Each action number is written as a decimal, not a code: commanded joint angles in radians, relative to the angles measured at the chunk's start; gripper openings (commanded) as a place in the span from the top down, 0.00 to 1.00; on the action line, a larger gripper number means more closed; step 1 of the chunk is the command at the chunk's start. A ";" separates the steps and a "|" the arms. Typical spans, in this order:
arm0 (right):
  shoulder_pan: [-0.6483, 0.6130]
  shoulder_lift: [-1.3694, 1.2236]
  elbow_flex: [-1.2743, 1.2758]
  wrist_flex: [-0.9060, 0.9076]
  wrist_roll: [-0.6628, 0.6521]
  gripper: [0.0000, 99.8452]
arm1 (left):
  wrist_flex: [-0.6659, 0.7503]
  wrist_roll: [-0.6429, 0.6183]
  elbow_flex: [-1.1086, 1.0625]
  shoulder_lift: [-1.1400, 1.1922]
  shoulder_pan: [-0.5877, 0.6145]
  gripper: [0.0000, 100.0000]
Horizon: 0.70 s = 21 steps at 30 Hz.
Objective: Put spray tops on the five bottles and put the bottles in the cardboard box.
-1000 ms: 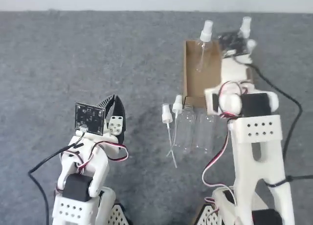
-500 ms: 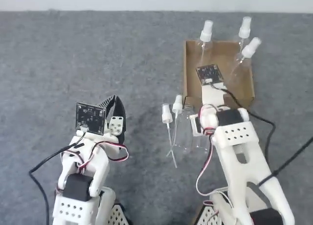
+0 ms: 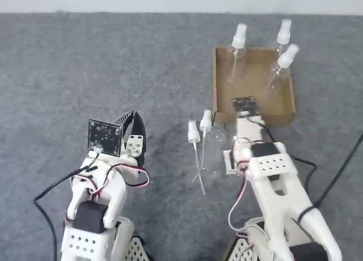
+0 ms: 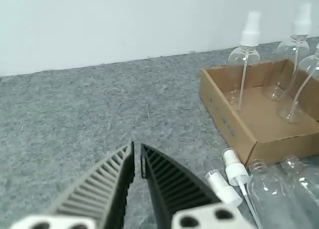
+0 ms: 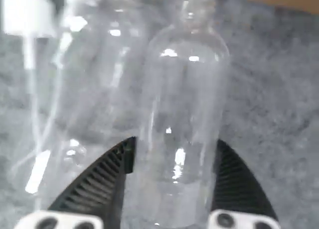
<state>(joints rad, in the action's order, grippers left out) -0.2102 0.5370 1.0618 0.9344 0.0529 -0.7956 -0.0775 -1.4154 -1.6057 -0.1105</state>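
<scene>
The cardboard box holds three clear bottles with white spray tops, standing or leaning. In front of it, an uncapped bottle lies on the carpet beside two loose spray tops. My right arm hangs over a second uncapped bottle. My right gripper is open, one finger on either side of that bottle. My left gripper is shut and empty, left of the bottles, also in the high view.
Grey carpet covers the table, with open room left of the box and beyond the left arm. A pale wall stands behind the table. Cables trail from both arm bases at the near edge.
My right arm has pulled back from the box, leaving a third capped bottle in it, and come down over the uncapped bottles. The left arm has not moved.
</scene>
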 commanded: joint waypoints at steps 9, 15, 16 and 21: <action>0.427 0.051 -0.012 0.116 -0.422 0.98 | 0.028 -0.009 0.007 -0.009 0.005 0.99; 0.785 0.039 -0.087 0.067 -0.647 0.97 | 0.028 -0.009 0.007 -0.009 0.005 0.99; 0.823 0.039 -0.106 0.050 -0.664 0.97 | 0.028 -0.009 0.007 -0.009 0.005 0.99; 0.851 0.035 -0.129 -0.019 -0.671 0.91 | 0.028 -0.009 0.007 -0.009 0.005 0.99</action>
<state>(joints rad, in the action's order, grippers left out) 0.6276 0.5570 1.0019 0.9559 -0.5976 -0.7956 -0.0775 -1.4154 -1.6057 -0.1105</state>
